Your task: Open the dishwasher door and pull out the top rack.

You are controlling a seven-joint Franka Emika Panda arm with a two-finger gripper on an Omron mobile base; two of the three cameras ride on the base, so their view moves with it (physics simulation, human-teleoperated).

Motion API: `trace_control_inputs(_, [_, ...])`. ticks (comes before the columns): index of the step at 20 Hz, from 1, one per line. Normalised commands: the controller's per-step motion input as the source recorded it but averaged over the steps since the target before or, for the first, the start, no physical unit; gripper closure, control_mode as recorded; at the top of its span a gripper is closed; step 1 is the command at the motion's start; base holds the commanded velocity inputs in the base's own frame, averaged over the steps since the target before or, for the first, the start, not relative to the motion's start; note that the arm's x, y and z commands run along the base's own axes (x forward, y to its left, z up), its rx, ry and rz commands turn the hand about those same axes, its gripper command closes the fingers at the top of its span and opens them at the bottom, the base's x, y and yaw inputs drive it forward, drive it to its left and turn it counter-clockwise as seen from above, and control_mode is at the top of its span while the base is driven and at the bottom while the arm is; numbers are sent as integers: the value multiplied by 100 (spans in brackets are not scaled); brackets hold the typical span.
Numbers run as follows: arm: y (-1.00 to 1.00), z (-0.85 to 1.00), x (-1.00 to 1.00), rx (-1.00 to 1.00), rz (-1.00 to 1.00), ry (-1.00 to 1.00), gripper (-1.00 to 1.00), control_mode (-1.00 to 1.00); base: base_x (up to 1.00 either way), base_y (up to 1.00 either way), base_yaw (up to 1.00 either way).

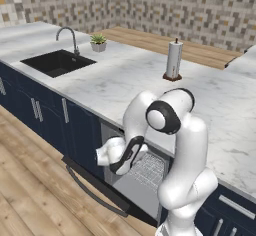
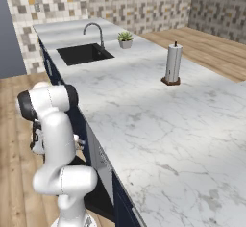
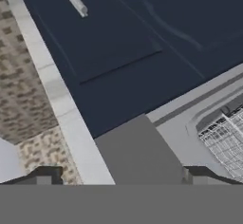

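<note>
Under the counter edge the dishwasher door (image 1: 100, 192) is dropped flat, handle toward the floor; the top rack (image 1: 150, 170) sits w/ its front still inside the tub. Risk, I'd judge: gripper (image 3: 118, 176) is off to one side, so closing now grabs nothing. Arm is folded low, elbow high, hand beside the opening. Fingers spread wide apart, holding nothing.

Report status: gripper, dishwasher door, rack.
Two-finger gripper open, holding nothing. Wide black dishwasher door folded down. White-grey wire top rack visible inside the opening. No obstruction seen.
</note>
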Motion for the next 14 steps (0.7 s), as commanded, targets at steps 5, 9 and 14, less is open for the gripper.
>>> trace_control_inputs(5, [0, -50, 45, 39, 0, 3, -100, -100, 0, 0, 0])
trace_control_inputs(9, [0, -93, 14, 28, 0, 9, -100, -100, 0, 0, 0])
trace_control_inputs(14, [5, -83, 25, 9, 0, 1, -100, -100, 0, 0, 0])
